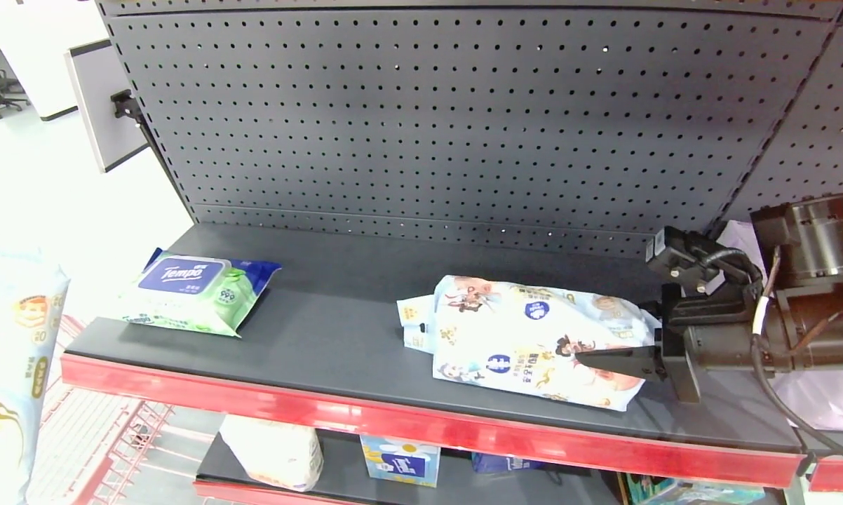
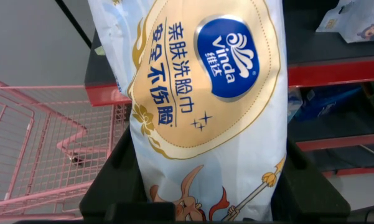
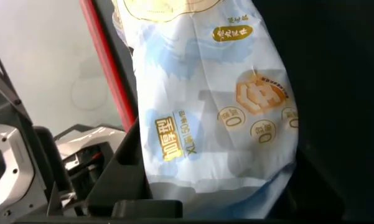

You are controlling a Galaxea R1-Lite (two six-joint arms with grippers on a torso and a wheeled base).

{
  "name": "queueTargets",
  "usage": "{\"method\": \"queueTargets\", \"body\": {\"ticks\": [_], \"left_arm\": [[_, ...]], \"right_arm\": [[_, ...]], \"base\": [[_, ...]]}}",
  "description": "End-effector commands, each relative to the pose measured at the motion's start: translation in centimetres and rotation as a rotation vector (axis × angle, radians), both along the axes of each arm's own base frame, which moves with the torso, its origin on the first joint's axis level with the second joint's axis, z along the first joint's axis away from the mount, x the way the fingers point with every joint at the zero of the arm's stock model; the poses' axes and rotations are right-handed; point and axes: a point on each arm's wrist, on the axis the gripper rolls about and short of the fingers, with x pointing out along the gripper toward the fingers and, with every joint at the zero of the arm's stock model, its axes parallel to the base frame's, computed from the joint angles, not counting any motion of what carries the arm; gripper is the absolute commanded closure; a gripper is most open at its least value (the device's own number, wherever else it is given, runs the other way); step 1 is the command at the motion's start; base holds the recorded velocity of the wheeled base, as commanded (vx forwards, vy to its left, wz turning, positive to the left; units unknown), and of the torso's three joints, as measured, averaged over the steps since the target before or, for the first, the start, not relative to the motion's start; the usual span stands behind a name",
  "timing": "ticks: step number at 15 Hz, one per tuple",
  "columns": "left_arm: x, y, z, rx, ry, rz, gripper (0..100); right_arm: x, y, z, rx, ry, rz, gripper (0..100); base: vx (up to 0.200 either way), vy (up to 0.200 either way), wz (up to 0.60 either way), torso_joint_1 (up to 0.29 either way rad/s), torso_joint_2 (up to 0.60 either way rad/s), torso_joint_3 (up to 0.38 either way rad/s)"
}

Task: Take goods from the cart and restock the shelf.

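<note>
- I am holding a tissue pack in each gripper. My right gripper point(image 1: 614, 335) is gripping the right end of the cartoon-print pack point(image 1: 527, 340), and my left gripper point(image 2: 211, 183) is clamping the blue-and-gold pack point(image 2: 202, 93).
- The cartoon-print pack is lying flat on the shelf point(image 1: 337, 322), near the red lip point(image 1: 393, 417). Its long axis is running along the shelf, away from my right fingers toward my left side. I am judging it not yet placed, with some shifting left to do before the letting go.
- The blue-and-gold pack is hanging off the shelf's left end, over the cart point(image 2: 31, 143). Its long axis is running straight out from my left fingers.
- The next move is turning on this: the bare stretch between the green wipes pack point(image 1: 193, 294) and the cartoon-print pack is lying to the right of my left-hand load, beyond the red lip. My left arm is the nearer one, and the pack is probably needing to tip over flat.
- The head view is giving me the shelf layout, but the pack is hiding my rear right finger there. The right wrist view is showing both fingers against the wrapper. The left wrist view is showing the cart's pink wire under my load.
</note>
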Motion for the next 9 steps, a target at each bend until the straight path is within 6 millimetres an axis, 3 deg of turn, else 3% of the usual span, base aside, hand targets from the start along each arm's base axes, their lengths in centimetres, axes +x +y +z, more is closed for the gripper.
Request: {"method": "queueTargets", "body": {"ticks": [1,9], "left_arm": [[0.0,0.0,0.0,0.0,-0.001,0.0,100],[0.0,0.0,-0.1,0.0,0.002,-0.001,100]], "right_arm": [[-0.6,0.0,-0.3,-0.004,0.008,0.008,100],[-0.5,1.1,-1.3,-0.016,0.042,0.057,100]], "base": [[0.0,0.0,0.0,0.0,0.0,0.0],[0.0,0.0,0.0,0.0,0.0,0.0]]}}
